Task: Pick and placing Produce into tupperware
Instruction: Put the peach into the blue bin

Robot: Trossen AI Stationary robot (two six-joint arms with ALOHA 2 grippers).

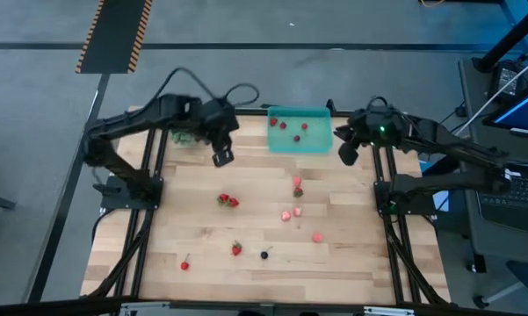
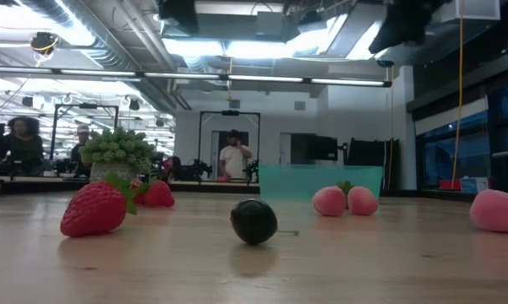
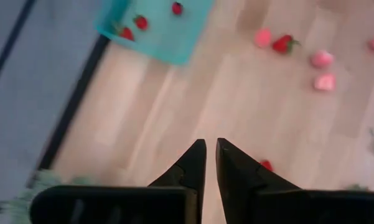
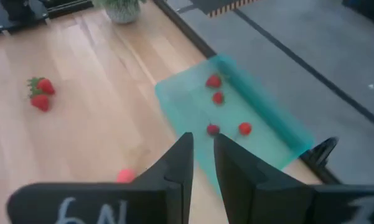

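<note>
Both jaws hang nearly closed and empty above the surface (image 1: 158, 263).
Loose produce (image 1: 228, 201) dots the frame's lower middle; beyond, left gripper (image 1: 221, 158) and right gripper (image 1: 347, 154) flank the teal tupperware (image 1: 320, 146) at upper centre, holding four red pieces.

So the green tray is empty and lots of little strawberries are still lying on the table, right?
Not quite. The green tray is not empty: the right wrist view shows four small red fruit pieces already lying in it. The rest is right: the high view shows many more little strawberries still scattered on the wooden table.
</note>
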